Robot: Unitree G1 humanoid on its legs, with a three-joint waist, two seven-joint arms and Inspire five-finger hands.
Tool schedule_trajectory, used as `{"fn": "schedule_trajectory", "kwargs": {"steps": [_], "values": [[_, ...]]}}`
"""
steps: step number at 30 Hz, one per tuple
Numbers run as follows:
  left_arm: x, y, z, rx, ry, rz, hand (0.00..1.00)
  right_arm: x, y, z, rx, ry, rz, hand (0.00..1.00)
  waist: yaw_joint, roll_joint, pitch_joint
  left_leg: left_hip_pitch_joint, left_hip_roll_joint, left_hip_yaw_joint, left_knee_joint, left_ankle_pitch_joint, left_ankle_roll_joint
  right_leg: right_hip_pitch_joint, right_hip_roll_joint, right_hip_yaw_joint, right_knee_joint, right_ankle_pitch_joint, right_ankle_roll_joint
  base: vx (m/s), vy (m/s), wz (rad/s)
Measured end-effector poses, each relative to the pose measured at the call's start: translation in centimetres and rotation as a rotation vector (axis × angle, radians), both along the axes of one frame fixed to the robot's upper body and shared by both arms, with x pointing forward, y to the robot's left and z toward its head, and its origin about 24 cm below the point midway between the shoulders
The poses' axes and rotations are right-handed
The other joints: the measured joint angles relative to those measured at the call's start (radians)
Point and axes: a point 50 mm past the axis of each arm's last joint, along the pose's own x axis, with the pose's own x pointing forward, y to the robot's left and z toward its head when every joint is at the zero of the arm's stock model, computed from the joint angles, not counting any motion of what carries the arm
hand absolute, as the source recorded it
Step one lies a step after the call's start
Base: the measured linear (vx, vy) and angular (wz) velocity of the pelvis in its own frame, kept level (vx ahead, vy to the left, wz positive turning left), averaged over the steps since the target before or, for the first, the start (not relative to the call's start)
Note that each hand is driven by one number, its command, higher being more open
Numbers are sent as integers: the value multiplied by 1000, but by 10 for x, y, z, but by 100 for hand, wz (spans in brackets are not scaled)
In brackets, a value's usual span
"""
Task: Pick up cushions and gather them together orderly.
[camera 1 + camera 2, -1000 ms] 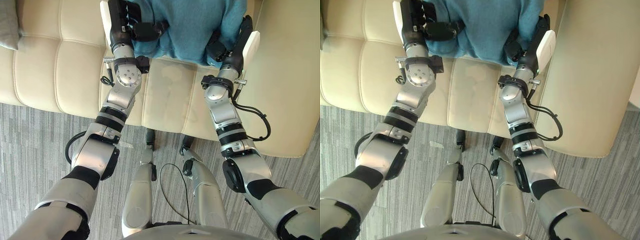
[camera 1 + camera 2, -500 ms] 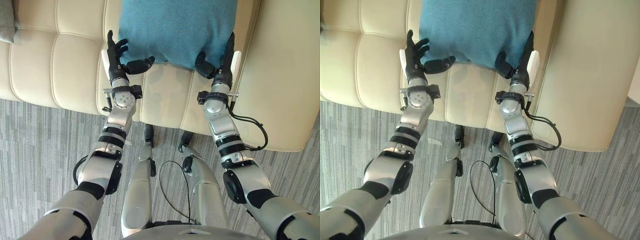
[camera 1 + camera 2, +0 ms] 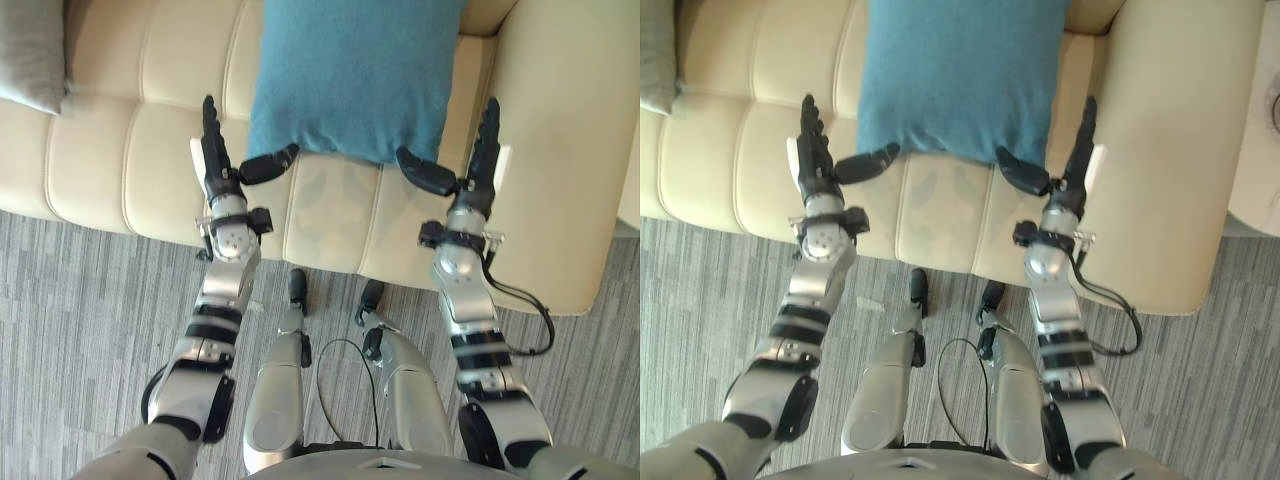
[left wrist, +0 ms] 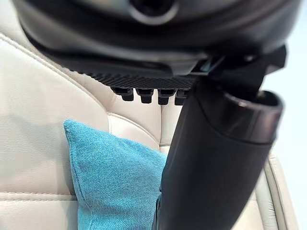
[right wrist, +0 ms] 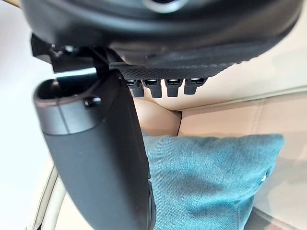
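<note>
Cream sofa [image 3: 120,150], blue cushion [image 3: 355,70] at 12; left hand [image 3: 215,165] & right hand [image 3: 478,165] flank it, fingers straight, empty. Best to back out level w/o snagging corners.

Lounge or sitting room, from where I'm watching.

I'm looking down on a cream sofa [image 3: 120,170] with stitched, padded seat panels and a broad arm at its right end. A blue cushion [image 3: 355,70] lies on the seat and a grey cushion [image 3: 30,50] sits at the far left. The floor in front is grey carpet [image 3: 80,320] with a fine striped weave. Soft seating and loose cushions say sitting area; whether it is a home or an office, I cannot tell.
</note>
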Motion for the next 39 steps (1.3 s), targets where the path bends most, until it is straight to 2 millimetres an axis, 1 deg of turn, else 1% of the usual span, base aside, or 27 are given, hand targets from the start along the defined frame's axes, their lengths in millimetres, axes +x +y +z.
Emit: {"fn": "schedule_trajectory", "kwargs": {"steps": [1,2,3,4,5,6,7,10,12,14,15,17,19,20,21,23,26,28,30,31,32,33,35,36,37,38,39], "values": [[-7,-1,-13,-14,38,-6,100,-7,-2,-11,1,42,4,100,0,-3,-13,12,1,3,3,-8,0,14,1,0,-3,-4,3,123,-31,-4],[-20,-2,-34,-44,106,-22,100,-20,-5,-30,8,115,15,100,0,-8,-30,40,1,5,5,-20,0,45,2,1,-10,-12,6,106,-20,-1],[-26,-2,-42,-58,134,-26,100,-26,-5,-37,13,144,19,100,-1,-10,-37,51,2,5,6,-24,-1,59,3,1,-14,-14,8,138,-19,-2],[-44,-2,-64,-83,211,-27,100,-42,-7,-57,25,226,25,100,-2,-12,-64,78,3,6,8,-31,0,91,7,1,-27,-19,12,142,-11,-2],[-56,-1,-79,-101,266,-28,100,-53,-9,-71,31,286,26,100,-2,-13,-85,96,3,7,8,-39,-2,111,8,1,-32,-26,16,179,-11,-1],[-65,0,-90,-116,309,-32,100,-61,-11,-83,36,339,30,100,-2,-13,-101,113,3,7,5,-44,-2,129,9,2,-36,-31,19,172,-9,-1],[-78,2,-107,-121,383,-37,100,-72,-13,-101,47,423,33,100,-2,-13,-132,134,2,9,4,-47,-5,154,10,2,-48,-33,21,142,-7,-1],[-105,7,-146,-129,563,-40,100,-93,-13,-139,70,605,48,100,-5,-8,-191,188,3,22,-12,-50,-9,213,17,3,-81,-34,24,110,-11,-4],[-130,12,-175,-137,714,-41,100,-112,-10,-166,103,738,62,100,-6,-1,-231,237,4,27,-37,-52,-12,257,25,8,-109,-32,28,51,-11,-8],[-145,15,-189,-137,800,-35,100,-122,-8,-178,122,805,68,100,-7,2,-251,259,5,30,-48,-52,-12,281,30,11,-125,-29,31,25,-12,-5],[-150,16,-194,-134,828,-34,100,-125,-8,-182,127,824,68,100,-7,3,-255,267,5,30,-52,-52,-12,290,32,12,-133,-28,33,0,0,0],[-177,22,-213,-132,968,-11,100,-145,-11,-200,158,933,53,100,-9,7,-276,311,4,30,-77,-52,-13,335,39,16,-164,-21,41,14,-6,-5],[-199,28,-224,-134,1062,20,100,-162,-14,-212,189,1012,27,100,-10,7,-292,341,1,30,-94,-52,-13,366,43,18,-189,-14,46,28,16,-4],[-207,30,-227,-144,1092,36,100,-168,-16,-216,197,1040,16,100,-11,6,-301,349,-2,30,-101,-51,-12,374,44,18,-199,-12,48,0,0,0],[-212,32,-230,-163,1112,57,100,-175,-19,-219,214,1067,-5,100,-11,5,-304,361,-5,29,-110,-50,-11,388,44,18,-209,-9,51,0,0,0],[-219,38,-231,-148,1138,73,100,-186,-22,-225,251,1107,-37,100,-12,5,-310,390,-12,33,-127,-49,-10,413,43,22,-225,-5,56,34,47,-4],[-223,43,-232,-121,1162,69,100,-195,-24,-230,273,1147,-53,100,-17,3,-321,413,-18,41,-134,-52,-8,434,43,32,-240,-1,62,32,42,-12],[-225,44,-233,-129,1165,80,100,-195,-24,-231,279,1153,-57,100,-17,2,-323,418,-21,54,-134,-55,-7,433,44,46,-241,3,65,10,30,-18],[-226,44,-234,-133,1177,82,100,-193,-25,-231,296,1154,-66,100,-29,2,-323,419,-25,59,-134,-56,-5,432,42,54,-245,9,67,-18,29,-15],[-226,45,-234,-127,1178,81,100,-191,-25,-231,306,1154,-72,100,-32,-1,-321,421,-26,73,-134,-58,-2,426,42,69,-244,15,66,-60,55,-44],[-225,45,-233,-128,1174,82,100,-187,-24,-230,307,1146,-68,100,-27,-4,-314,423,-26,103,-134,-59,-1,406,42,99,-230,19,66,-60,55,-52],[-224,46,-233,-128,1173,83,100,-184,-24,-230,306,1142,-64,100,-25,-4,-311,423,-26,114,-134,-60,0,396,42,109,-220,20,65,-79,48,-66],[-217,45,-232,-112,1164,69,100,-166,-21,-226,300,1112,-41,100,-26,-8,-281,407,-26,147,-119,-64,7,349,35,143,-173,20,65,-133,42,-47],[-206,42,-230,-103,1147,48,100,-161,-20,-225,297,1103,-32,100,-29,-18,-267,370,-25,156,-72,-79,23,317,20,146,-147,31,76,-160,46,-20],[-202,39,-230,-105,1137,40,100,-161,-19,-225,294,1104,-29,100,-27,-19,-264,350,-17,159,-48,-89,34,310,22,148,-153,44,89,-162,20,-10],[-198,36,-229,-110,1127,32,100,-161,-19,-225,294,1104,-29,100,-24,-12,-260,326,-2,161,-29,-97,43,310,23,146,-149,38,88,-124,-1,17],[-190,30,-227,-114,1098,15,100,-164,-16,-226,314,1114,-34,100,-26,-4,-244,305,5,139,21,-102,49,249,-33,79,224,-124,62,-76,-25,30]]}}
